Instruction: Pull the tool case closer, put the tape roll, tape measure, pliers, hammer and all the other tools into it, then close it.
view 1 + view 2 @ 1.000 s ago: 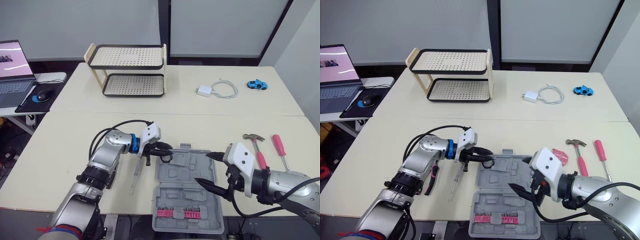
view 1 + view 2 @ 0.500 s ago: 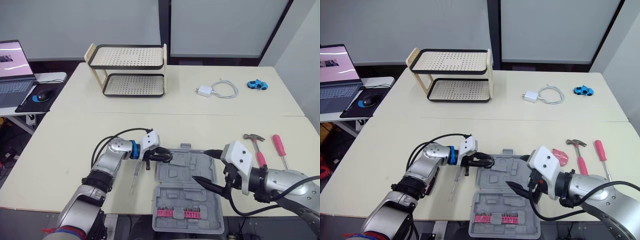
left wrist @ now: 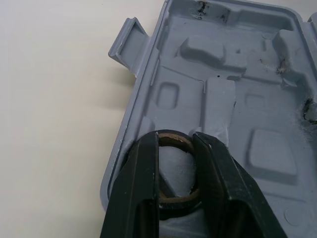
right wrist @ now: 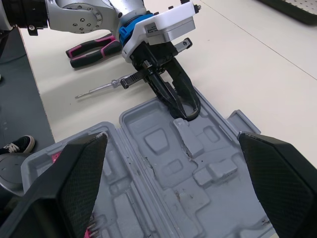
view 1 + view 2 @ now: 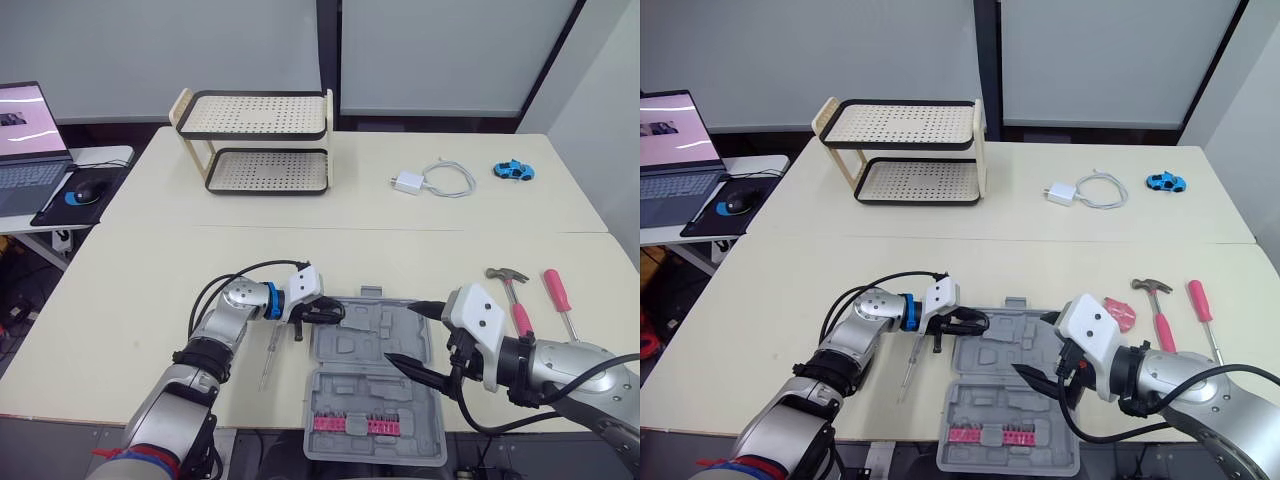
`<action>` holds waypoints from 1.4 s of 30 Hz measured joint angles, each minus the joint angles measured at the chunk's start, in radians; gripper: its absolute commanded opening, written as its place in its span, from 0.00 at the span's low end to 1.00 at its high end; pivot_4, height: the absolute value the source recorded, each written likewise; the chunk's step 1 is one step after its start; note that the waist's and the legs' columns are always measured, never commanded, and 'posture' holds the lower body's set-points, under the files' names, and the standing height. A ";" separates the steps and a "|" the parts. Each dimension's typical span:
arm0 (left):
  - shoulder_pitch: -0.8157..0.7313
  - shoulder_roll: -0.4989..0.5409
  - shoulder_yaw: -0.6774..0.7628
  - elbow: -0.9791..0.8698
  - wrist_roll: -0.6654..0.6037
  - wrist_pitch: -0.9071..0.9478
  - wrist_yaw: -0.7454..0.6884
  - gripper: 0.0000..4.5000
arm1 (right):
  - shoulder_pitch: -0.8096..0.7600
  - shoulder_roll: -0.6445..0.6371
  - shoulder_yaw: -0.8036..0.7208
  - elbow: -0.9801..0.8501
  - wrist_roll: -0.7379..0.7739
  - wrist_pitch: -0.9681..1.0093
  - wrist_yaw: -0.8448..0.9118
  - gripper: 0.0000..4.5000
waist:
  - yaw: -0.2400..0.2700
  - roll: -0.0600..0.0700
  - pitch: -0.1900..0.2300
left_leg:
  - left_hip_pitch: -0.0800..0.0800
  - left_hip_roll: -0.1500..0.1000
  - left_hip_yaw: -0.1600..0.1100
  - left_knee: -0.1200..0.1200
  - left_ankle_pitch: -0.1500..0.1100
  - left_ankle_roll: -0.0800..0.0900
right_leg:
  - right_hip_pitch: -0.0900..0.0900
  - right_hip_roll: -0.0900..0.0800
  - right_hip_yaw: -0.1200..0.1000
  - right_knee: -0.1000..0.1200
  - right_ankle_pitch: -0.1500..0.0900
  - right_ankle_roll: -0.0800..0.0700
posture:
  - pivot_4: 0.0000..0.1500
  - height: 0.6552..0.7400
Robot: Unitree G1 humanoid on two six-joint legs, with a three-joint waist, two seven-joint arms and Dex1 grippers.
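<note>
Pinching the tape roll [image 3: 174, 140] in the left gripper [image 5: 333, 313], at the left edge of the open tool case [image 5: 370, 380]. Holding the right gripper [image 5: 400, 333] spread wide over the case's right side. Farther right on the counter [image 5: 400, 250], hammer [image 5: 512, 290]; left of the case, pliers [image 4: 91, 49].

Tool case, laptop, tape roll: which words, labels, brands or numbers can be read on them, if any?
None can be read.
Tool case: no label on its moulded inside.
Laptop: screen content too small to read.
Tape roll in the left gripper: no print on the visible part.
</note>
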 measured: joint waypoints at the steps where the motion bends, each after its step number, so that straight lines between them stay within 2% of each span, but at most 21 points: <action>1: 0.001 0.001 0.001 -0.004 -0.001 0.004 -0.001 0.24 | 0.000 0.001 0.000 0.000 -0.001 -0.001 0.000 1.00 | 0.000 0.000 0.000 | 0.000 0.000 0.000 0.000 0.000 0.000 | 0.000 0.000 0.000 0.000 0.000 0.000 | 1.00 0.90; 5: 0.024 0.027 0.017 -0.084 -0.031 0.083 -0.010 0.24 | -0.001 0.010 -0.004 0.000 0.001 -0.010 0.001 1.00 | -0.004 0.000 0.000 | 0.000 0.001 0.000 0.000 0.000 0.000 | -0.001 0.000 0.000 0.000 0.000 0.000 | 1.00 0.90; 9: 0.048 0.084 0.078 -0.286 -0.112 0.223 -0.023 0.24 | -0.008 0.013 -0.032 0.000 0.014 -0.021 0.003 1.00 | -0.001 0.000 0.000 | -0.001 0.001 -0.001 0.000 0.000 0.000 | -0.001 0.000 0.000 0.000 0.000 0.000 | 1.00 0.90; 14: 0.078 0.210 0.189 -0.529 -0.233 0.430 -0.024 0.24 | -0.002 -0.001 -0.126 -0.001 0.043 -0.030 0.014 1.00 | -0.004 0.001 0.000 | 0.000 0.002 -0.001 -0.002 0.000 0.000 | -0.001 0.000 0.001 -0.001 0.000 0.000 | 1.00 0.90; 18: 0.172 0.358 0.308 -0.575 -0.265 0.491 -0.002 0.24 | 0.144 -0.059 -0.289 0.003 0.012 -0.075 0.092 1.00 | -0.002 0.001 0.001 | 0.000 0.002 0.000 -0.003 -0.002 0.003 | -0.001 0.000 0.001 -0.001 0.000 0.000 | 1.00 0.90; 22: 0.347 0.490 0.483 -0.536 -0.264 0.478 0.055 0.24 | 0.375 -0.088 -0.528 0.100 -0.092 -0.154 0.235 1.00 | 0.001 0.001 0.001 | 0.001 0.001 0.001 -0.003 -0.002 0.004 | 0.000 0.000 0.002 -0.002 0.000 0.000 | 1.00 0.90; 25: 0.488 0.541 0.591 -0.509 -0.265 0.450 0.070 0.37 | 0.509 -0.082 -0.656 0.184 -0.162 -0.226 0.342 1.00 | 0.003 0.001 0.001 | 0.002 0.002 0.001 -0.003 -0.003 0.004 | 0.000 -0.001 0.002 -0.001 0.000 0.000 | 1.00 0.90; 28: 0.626 0.595 0.647 -0.455 -0.262 0.383 0.023 0.57 | 0.627 -0.084 -0.753 0.293 -0.239 -0.324 0.477 1.00 | 0.003 0.001 0.001 | 0.002 0.002 0.002 -0.004 -0.003 0.004 | 0.000 -0.001 0.002 -0.002 0.000 0.000 | 1.00 0.90; 34: 0.712 0.711 0.687 -0.319 -0.256 0.279 -0.084 1.00 | 0.648 -0.187 -0.861 0.485 -0.296 -0.417 0.685 1.00 | 0.004 0.002 0.001 | 0.002 0.003 0.002 -0.004 -0.003 0.004 | 0.000 -0.001 0.002 -0.002 0.000 -0.001 | 1.00 0.90; 42: 0.815 0.701 0.695 -0.368 -0.268 0.280 -0.113 1.00 | 0.619 -0.254 -0.880 0.632 -0.368 -0.463 0.813 1.00 | 0.003 0.004 0.002 | 0.001 0.003 0.003 -0.005 -0.003 0.004 | -0.001 -0.002 0.003 -0.003 0.000 -0.002 | 1.00 0.90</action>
